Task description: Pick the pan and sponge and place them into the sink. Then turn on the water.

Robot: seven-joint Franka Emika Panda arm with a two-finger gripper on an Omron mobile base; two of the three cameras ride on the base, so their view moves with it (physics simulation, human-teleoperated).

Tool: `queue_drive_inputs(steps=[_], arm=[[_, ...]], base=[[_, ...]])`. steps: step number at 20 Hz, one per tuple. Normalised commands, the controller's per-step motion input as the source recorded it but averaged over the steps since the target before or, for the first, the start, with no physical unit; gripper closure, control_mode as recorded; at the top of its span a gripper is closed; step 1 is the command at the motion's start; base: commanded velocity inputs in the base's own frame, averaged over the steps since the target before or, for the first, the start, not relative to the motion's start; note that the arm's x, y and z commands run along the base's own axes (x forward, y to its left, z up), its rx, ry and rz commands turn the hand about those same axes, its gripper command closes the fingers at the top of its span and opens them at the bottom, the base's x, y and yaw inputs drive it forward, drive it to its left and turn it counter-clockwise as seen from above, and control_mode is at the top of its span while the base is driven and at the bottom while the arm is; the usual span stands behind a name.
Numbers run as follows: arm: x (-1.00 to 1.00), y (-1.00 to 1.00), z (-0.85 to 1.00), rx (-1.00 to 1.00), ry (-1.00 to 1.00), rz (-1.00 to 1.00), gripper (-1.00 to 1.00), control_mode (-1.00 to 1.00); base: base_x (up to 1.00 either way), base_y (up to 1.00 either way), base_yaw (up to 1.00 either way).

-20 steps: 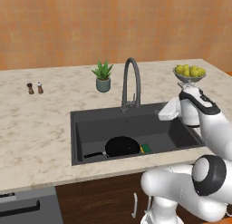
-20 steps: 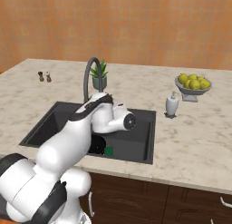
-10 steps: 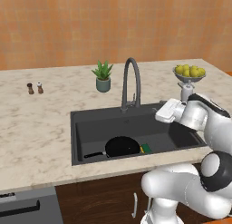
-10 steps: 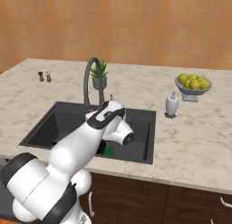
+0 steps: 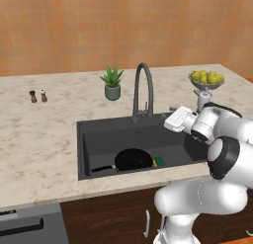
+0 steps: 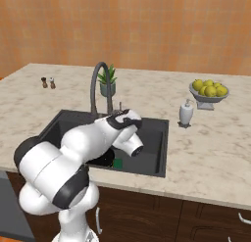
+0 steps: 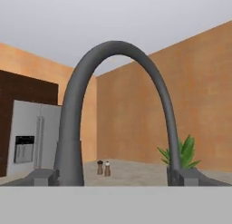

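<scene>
The black pan (image 5: pixel 132 160) lies flat in the dark grey sink (image 5: pixel 80 139), its handle pointing left. Just right of the pan, on the basin floor, is the green sponge (image 5: pixel 159 162), also seen at the arm's edge as the sponge (image 6: pixel 117 163). My gripper (image 5: pixel 166 121) hovers over the sink's right part, level with the faucet (image 5: pixel 142 90), and points at it from the right. In the hand view the gripper (image 7: pixel 115 177) is open, its fingertips (image 7: pixel 45 177) spread wide either side of the arched faucet (image 7: pixel 113 105). No water runs from the spout.
A potted plant (image 5: pixel 112 83) stands behind the faucet. Salt and pepper shakers (image 5: pixel 38 96) are at the far left of the counter. A fruit bowl (image 5: pixel 206 80) and a soap dispenser (image 6: pixel 185 113) stand right of the sink. My arm (image 6: pixel 83 148) covers the basin's right end in the left view.
My hand has slid a little left and lower, from the sink's right rim toward the faucet, and the elbow has risen. Pan and sponge have not moved.
</scene>
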Motion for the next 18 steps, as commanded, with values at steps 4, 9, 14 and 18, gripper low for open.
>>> queue_drive_inputs(steps=[4, 9, 14, 18], arm=[[0.54, 0.0, 0.0, 0.0, 0.05, 0.0, -1.0, -1.0], [0.52, 0.0, 0.0, 0.0, 0.11, 0.0, -1.0, -1.0], [0.51, 0.0, -0.04, 0.0, 0.05, 0.0, -1.0, -1.0], [0.56, 0.04, -0.14, 0.0, 0.08, -0.01, -1.0, -1.0]], base=[[0.0, 0.0, 0.0], [0.0, 0.0, 0.0], [0.0, 0.0, 0.0], [0.0, 0.0, 0.0]])
